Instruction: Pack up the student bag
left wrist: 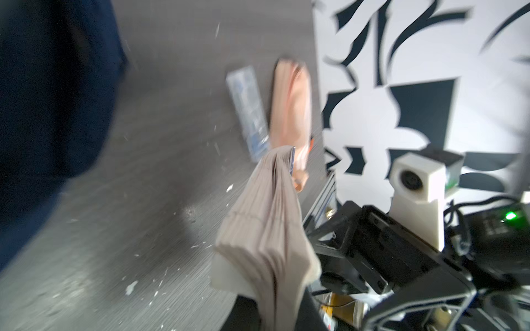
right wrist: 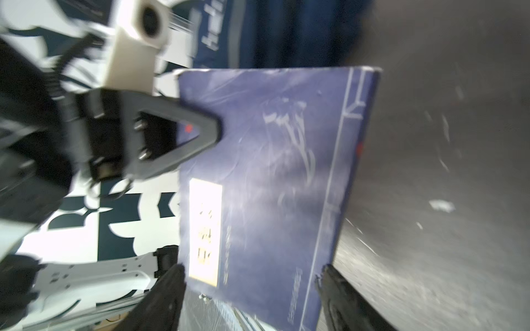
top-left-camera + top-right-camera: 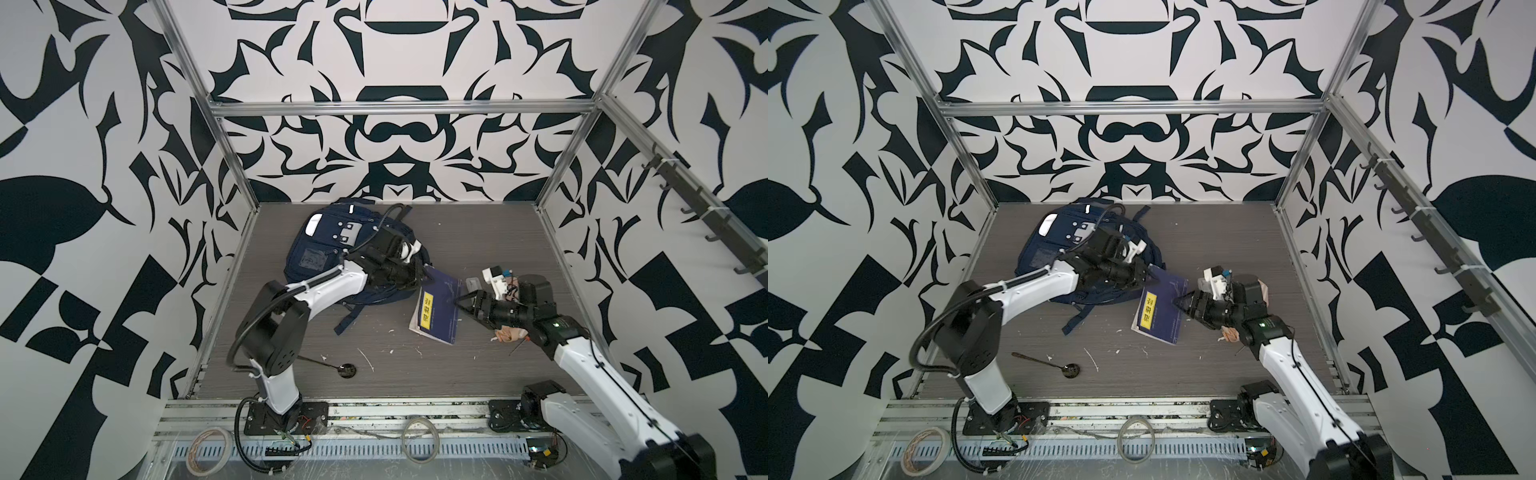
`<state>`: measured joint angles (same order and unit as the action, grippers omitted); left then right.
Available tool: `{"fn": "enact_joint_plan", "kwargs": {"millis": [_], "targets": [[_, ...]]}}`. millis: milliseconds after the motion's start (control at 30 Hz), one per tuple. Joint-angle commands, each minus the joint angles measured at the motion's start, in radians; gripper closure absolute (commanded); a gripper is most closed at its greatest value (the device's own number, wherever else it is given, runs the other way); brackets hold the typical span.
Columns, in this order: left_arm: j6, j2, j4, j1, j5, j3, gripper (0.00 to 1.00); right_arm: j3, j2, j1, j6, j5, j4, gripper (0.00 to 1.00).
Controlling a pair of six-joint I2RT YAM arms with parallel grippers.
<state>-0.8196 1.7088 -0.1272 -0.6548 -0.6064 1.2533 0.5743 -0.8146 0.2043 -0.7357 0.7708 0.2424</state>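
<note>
**A:** Your left gripper is pinching the far corner of the blue book. Your right gripper stands wide apart around its other side, not squeezing.

**B:** Careful. The pages fan loose, so the book could slip, or a page could rip if you pull.

**A:** The student bag lies flat on the back left of the grey table, just beside that corner.

**B:** The table has white scraps and a spoon on it, with black-and-white walls all round.
</note>
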Motion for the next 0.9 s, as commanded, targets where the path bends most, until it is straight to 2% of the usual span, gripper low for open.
{"fn": "enact_joint_plan", "kwargs": {"millis": [0, 133, 300, 433, 567, 667, 867], "targets": [[-0.056, -0.086, 0.006, 0.081, -0.011, 0.029, 1.00, 0.058, 0.010, -0.003, -0.021, 0.043, -0.053, 0.21], [-0.185, -0.140, 0.113, 0.159, 0.004, 0.039, 1.00, 0.084, -0.021, -0.002, -0.111, 0.052, -0.193, 0.15], [-0.368, -0.153, 0.277, 0.187, 0.136, 0.054, 1.00, 0.117, -0.078, 0.030, -0.222, 0.016, -0.409, 0.07], [-0.501, -0.115, 0.453, 0.187, 0.226, 0.057, 1.00, 0.140, -0.172, 0.093, -0.311, -0.094, -0.512, 0.08], [-0.547, -0.078, 0.533, 0.186, 0.270, 0.097, 1.00, 0.186, -0.220, 0.203, -0.387, -0.314, -0.549, 0.08], [-0.564, -0.061, 0.557, 0.175, 0.273, 0.119, 1.00, 0.195, -0.254, 0.255, -0.437, -0.425, -0.596, 0.08], [-0.590, -0.066, 0.589, 0.141, 0.304, 0.086, 1.00, 0.246, -0.325, 0.277, -0.507, -0.468, -0.790, 0.08]]}}
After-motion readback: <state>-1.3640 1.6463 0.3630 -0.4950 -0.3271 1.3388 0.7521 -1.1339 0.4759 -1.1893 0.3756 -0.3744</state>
